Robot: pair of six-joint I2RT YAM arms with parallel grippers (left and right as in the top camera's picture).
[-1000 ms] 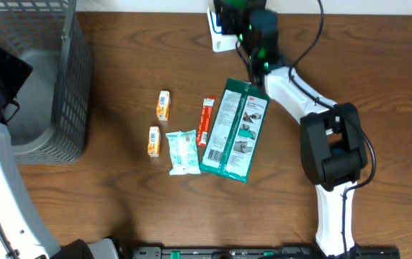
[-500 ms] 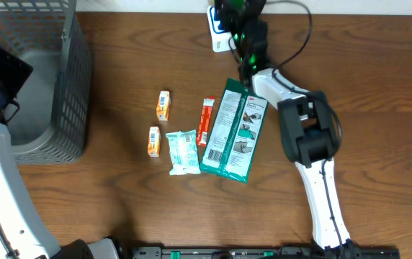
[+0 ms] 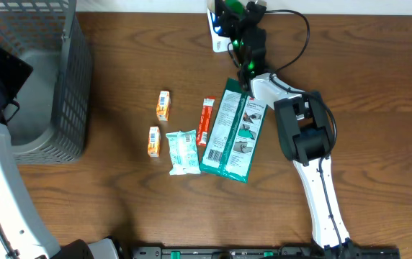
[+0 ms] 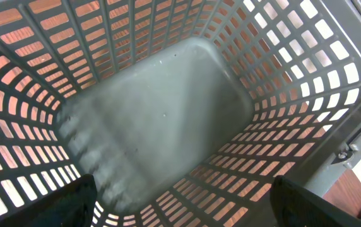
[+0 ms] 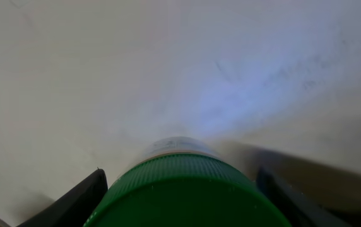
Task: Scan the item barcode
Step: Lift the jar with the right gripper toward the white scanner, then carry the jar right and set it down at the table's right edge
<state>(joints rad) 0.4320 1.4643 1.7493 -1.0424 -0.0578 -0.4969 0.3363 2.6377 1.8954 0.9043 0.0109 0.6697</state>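
Currently the right gripper (image 3: pixel 236 16) is grasping a green-capped container (image 5: pixel 187 189), with the ribbed cap sitting squarely between the fingers (image 5: pixel 73 198) and filling the gap. The body is hiding under the cap and no barcode is showing. Going by the cap it is probably rigid plastic, light, round and a bit slippery, so it may be prone to twisting; gripping on the ribs or just under them looks safest. A white device (image 3: pixel 216 37) is lying just beside the fingers. The left gripper (image 4: pixel 187 205) is hanging wide open with nothing between its fingers, the grey basket (image 4: pixel 281 94) below them.
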